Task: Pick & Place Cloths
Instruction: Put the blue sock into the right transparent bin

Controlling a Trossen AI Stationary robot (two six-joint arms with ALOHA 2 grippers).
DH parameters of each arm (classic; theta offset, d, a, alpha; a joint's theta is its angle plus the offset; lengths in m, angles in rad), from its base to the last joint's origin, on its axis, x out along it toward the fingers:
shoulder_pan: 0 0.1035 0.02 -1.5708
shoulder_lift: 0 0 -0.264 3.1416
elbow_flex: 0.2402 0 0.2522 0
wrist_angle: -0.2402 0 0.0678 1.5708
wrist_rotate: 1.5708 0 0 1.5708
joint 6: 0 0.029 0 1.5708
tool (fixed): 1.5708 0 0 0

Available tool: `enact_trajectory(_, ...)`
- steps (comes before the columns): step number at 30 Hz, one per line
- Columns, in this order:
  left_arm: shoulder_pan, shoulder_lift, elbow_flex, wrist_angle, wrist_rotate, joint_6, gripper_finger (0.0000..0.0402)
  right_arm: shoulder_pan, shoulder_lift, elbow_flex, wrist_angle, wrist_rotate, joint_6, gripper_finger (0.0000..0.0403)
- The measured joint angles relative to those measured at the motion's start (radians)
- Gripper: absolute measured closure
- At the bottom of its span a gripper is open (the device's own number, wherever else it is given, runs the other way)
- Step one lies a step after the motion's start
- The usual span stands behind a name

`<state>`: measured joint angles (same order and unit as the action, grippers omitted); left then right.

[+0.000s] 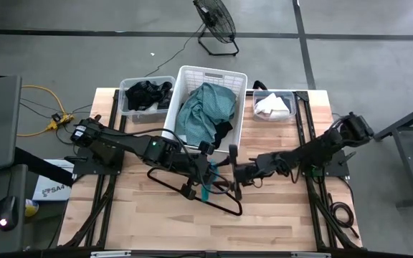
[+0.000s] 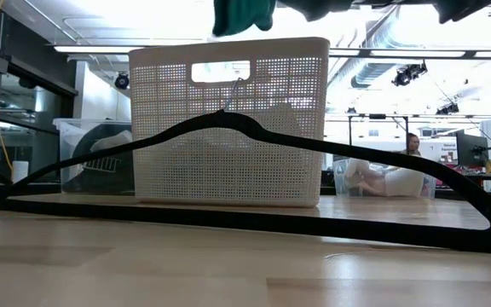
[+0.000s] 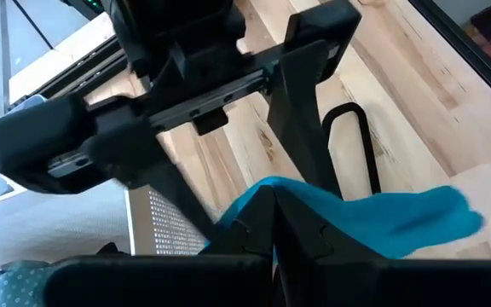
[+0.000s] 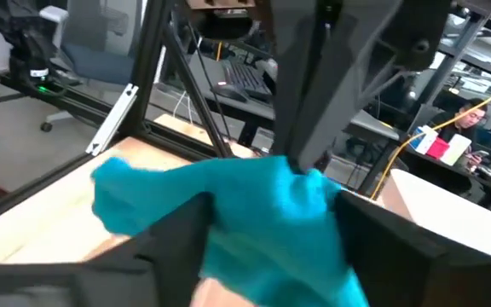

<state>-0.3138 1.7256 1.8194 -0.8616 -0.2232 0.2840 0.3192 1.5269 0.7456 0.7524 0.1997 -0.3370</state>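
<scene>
Soft teal cloth; perforated plastic basket; wood table.

Grey concrete floor with a black floor fan beyond the counter's far edge — bright ceiling strip lights overhead.

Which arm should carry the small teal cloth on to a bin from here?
Probably the right. The left end effector is shut on the small bright teal cloth, held above the hanger beside the white basket. The right end effector meets the same cloth, but its grip is unclear.

small bright teal cloth aloft, large teal-green cloth heaped in basket
</scene>
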Motion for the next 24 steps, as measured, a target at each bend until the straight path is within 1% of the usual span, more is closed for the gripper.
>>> enact_trajectory(3,0.000,0.000,0.000,0.000,0.000,0.000,0.0401,0.009,0.000,0.000,-0.001,0.002,0.000,0.0214)
enact_trajectory(8,0.000,0.000,0.000,0.000,0.000,0.000,0.0401,0.011,0.000,0.000,-0.017,0.004,0.027,0.0357)
enact_trajectory(9,0.000,0.000,0.000,-0.001,0.000,0.000,0.0401,0.008,0.000,0.000,-0.021,0.006,0.040,0.0378)
enact_trajectory(10,0.000,0.000,0.000,-0.001,0.000,0.001,0.0400,0.007,-0.002,0.000,-0.023,0.009,0.053,0.0387)
enact_trajectory(12,-0.001,0.000,0.000,-0.001,0.000,0.022,0.0393,0.007,-0.010,0.000,-0.039,0.013,0.086,0.0392)
enact_trajectory(14,-0.001,0.000,0.000,-0.001,0.000,0.047,0.0375,0.006,-0.020,0.000,-0.058,0.031,0.112,0.0395)
enact_trajectory(16,-0.004,0.000,0.000,-0.001,0.000,0.056,0.0346,0.006,-0.033,0.000,-0.086,0.058,0.130,0.0395)
enact_trajectory(19,-0.008,-0.005,0.000,-0.002,-0.015,0.059,0.0288,0.006,-0.064,0.000,-0.140,0.085,0.168,0.0396)
enact_trajectory(21,-0.009,-0.011,0.002,-0.003,-0.071,0.047,0.0248,0.006,-0.090,0.000,-0.191,0.113,0.196,0.0397)
enact_trajectory(23,-0.009,-0.021,0.024,-0.044,-0.176,-0.021,0.0216,0.006,-0.120,0.000,-0.246,0.145,0.225,0.0397)
enact_trajectory(24,-0.009,-0.027,0.036,-0.069,-0.205,-0.048,0.0205,0.007,-0.139,0.000,-0.274,0.164,0.238,0.0397)
